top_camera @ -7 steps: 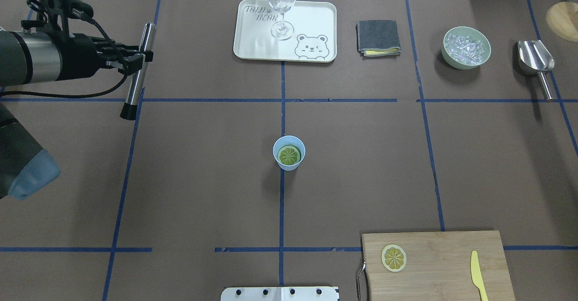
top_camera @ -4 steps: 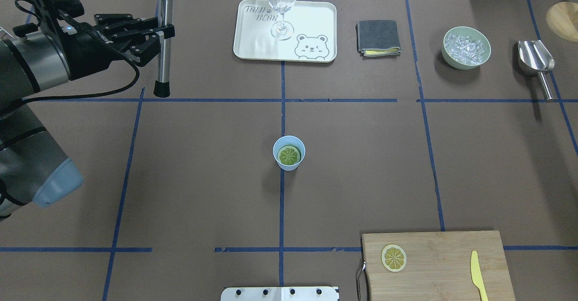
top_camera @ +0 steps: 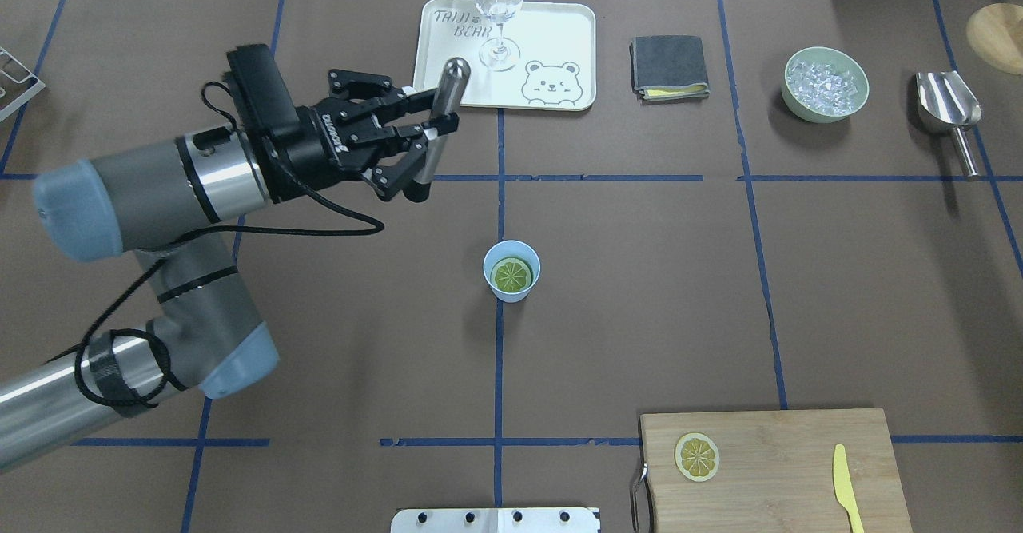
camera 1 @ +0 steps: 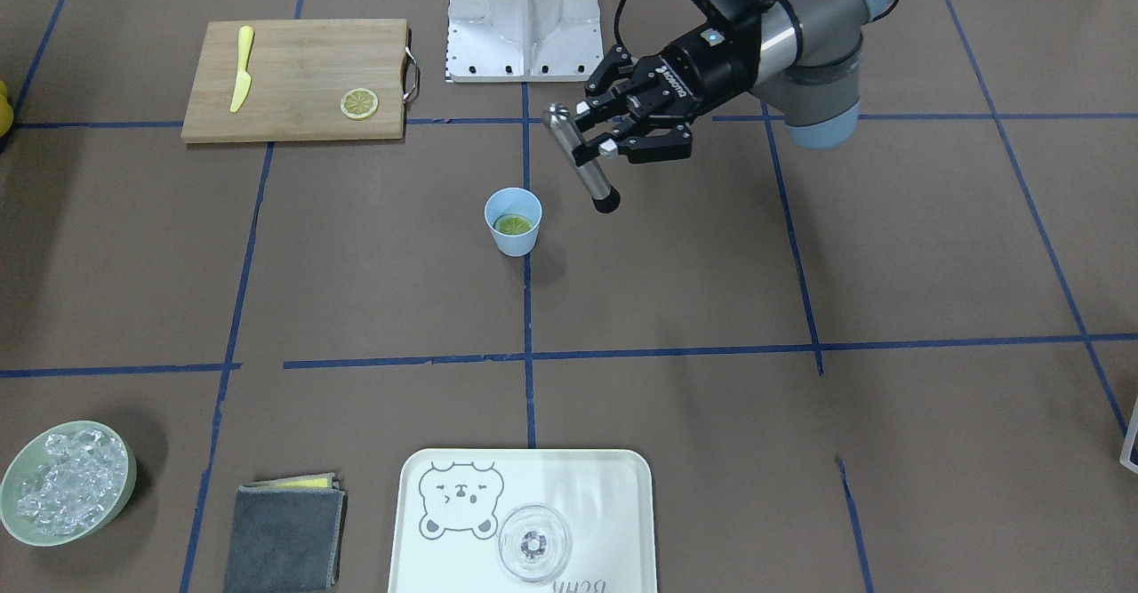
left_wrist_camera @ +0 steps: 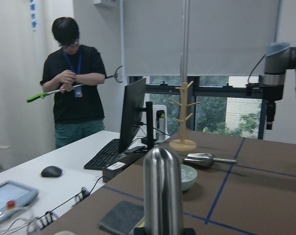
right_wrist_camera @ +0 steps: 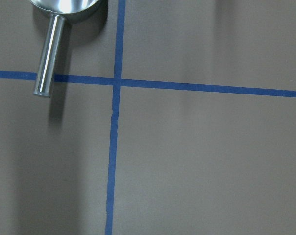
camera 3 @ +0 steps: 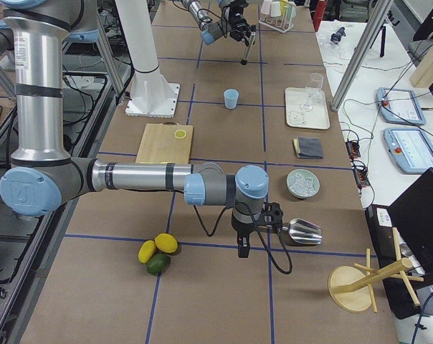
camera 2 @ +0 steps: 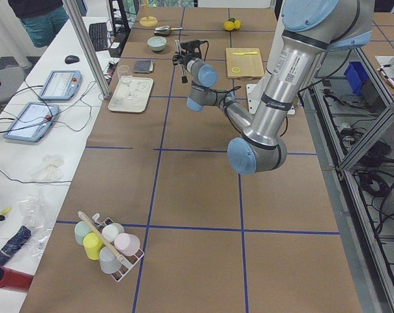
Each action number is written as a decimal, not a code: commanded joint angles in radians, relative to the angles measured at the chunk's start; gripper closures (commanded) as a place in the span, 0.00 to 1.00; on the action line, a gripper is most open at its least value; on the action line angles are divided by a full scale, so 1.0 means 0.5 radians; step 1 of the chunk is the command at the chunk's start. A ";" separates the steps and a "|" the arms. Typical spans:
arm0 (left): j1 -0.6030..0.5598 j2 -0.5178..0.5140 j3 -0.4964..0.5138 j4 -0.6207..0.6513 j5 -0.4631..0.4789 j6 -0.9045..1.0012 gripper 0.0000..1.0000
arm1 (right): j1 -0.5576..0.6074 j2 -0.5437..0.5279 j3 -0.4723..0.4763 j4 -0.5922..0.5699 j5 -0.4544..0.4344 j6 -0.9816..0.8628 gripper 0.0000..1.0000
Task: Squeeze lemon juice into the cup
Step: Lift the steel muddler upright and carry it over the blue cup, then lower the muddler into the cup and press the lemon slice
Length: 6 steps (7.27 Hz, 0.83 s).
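1. The left gripper (top_camera: 431,135) is closed on a shiny metal stick (top_camera: 448,88). Its fingers pinch the stick near the middle.
2. The stick is up in the air and tilted. Its black end points down at the table and its round silver end points up.
3. The cup (top_camera: 511,293) is light blue and stands upright in the middle of the table.
4. The lemon slice (top_camera: 511,275) lies flat inside the cup with its cut face up.
5. The stick is left of the cup and closer to the far edge. It does not touch the cup.
6. The right gripper (camera 3: 242,249) hangs near the right edge of the table, just beside a metal scoop (top_camera: 947,101). I cannot tell if it is open or closed.
7. A wooden board (top_camera: 775,469) lies at the near edge, toward the right corner. On it lie a second slice (top_camera: 697,456) and a yellow knife (top_camera: 845,489).
8. By the far edge sits a white tray (top_camera: 559,37) with a glass (top_camera: 498,13) standing on it.
9. Also by the far edge, right of the tray, are a folded grey cloth (top_camera: 670,67) and a green bowl (top_camera: 823,116) full of ice.
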 commanded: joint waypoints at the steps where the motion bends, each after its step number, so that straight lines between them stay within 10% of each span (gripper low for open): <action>1: 0.103 -0.206 0.249 -0.265 -0.137 0.086 1.00 | 0.069 -0.044 0.013 -0.013 0.005 -0.021 0.00; 6: 0.247 -0.226 0.523 -0.616 -0.096 0.301 1.00 | 0.085 -0.063 0.019 -0.007 0.005 -0.018 0.00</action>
